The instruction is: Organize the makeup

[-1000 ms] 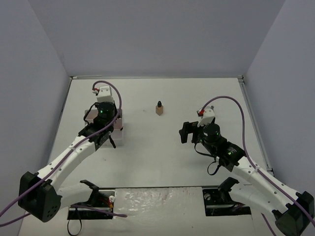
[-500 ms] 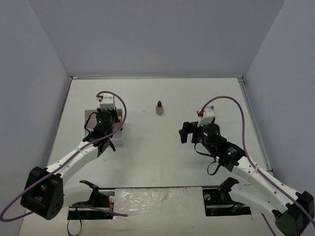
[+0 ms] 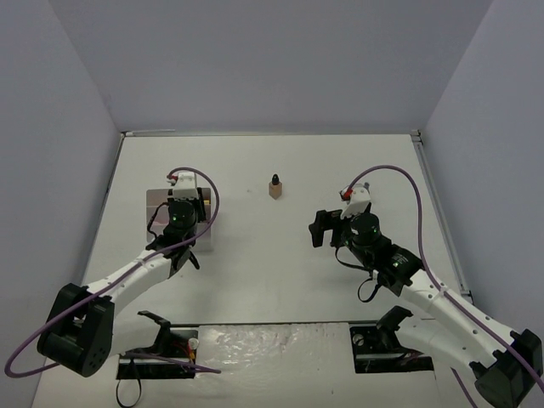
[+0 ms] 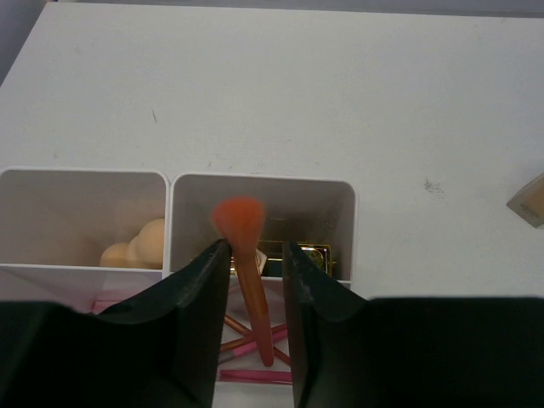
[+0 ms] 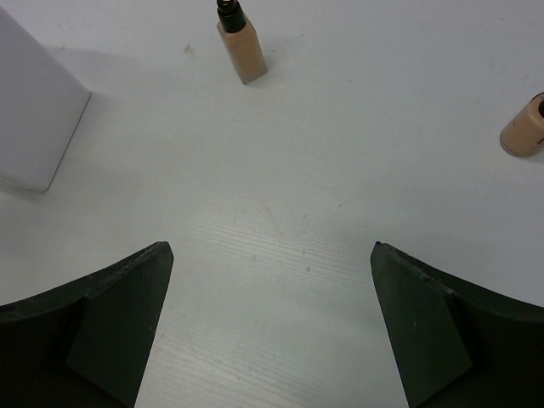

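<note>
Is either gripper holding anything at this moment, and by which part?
Nothing is held. The left gripper straddles the brush at its handle, with gaps on both sides. The right gripper is open and empty.

Left gripper (image 4: pixel 255 247) has drawn back toward the arm bases, uncovering the far left corner of the organizer (image 3: pixel 156 198) in the top view. Its jaws have eased apart, leaving slim gaps either side of the brush (image 4: pixel 254 297) handle.
</note>
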